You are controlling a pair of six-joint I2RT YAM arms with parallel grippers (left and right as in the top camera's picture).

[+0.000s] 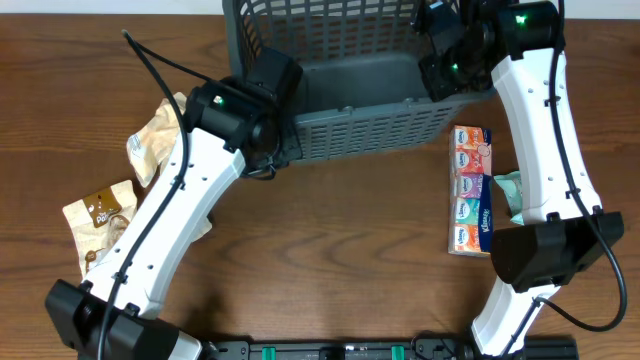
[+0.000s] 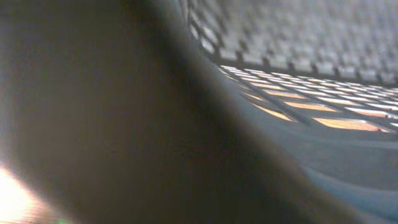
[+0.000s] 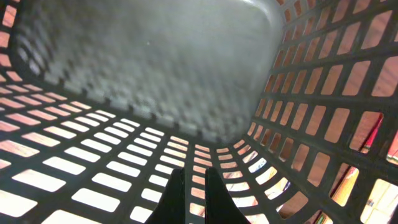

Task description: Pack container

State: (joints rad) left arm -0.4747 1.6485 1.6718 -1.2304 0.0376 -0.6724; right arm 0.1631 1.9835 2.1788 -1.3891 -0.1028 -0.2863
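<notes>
The container (image 1: 370, 130), a large dark grey lattice basket, stands at the back middle of the table. My left gripper (image 1: 278, 150) is at its front left corner and looks shut on the rim there. In the left wrist view a dark blur close to the lens hides the fingers, and only the container's lattice (image 2: 298, 43) shows at the upper right. My right gripper (image 1: 440, 75) reaches into the container at its right end. The right wrist view looks along the lattice wall (image 3: 124, 155), and the right gripper (image 3: 194, 171) is shut with nothing between its black fingers.
A strip of small tissue packs (image 1: 470, 190) lies in front of the container's right end beside my right arm, with a pale green item (image 1: 510, 190) next to it. At the left lie a crumpled cream packet (image 1: 155, 135) and a brown snack packet (image 1: 100, 215).
</notes>
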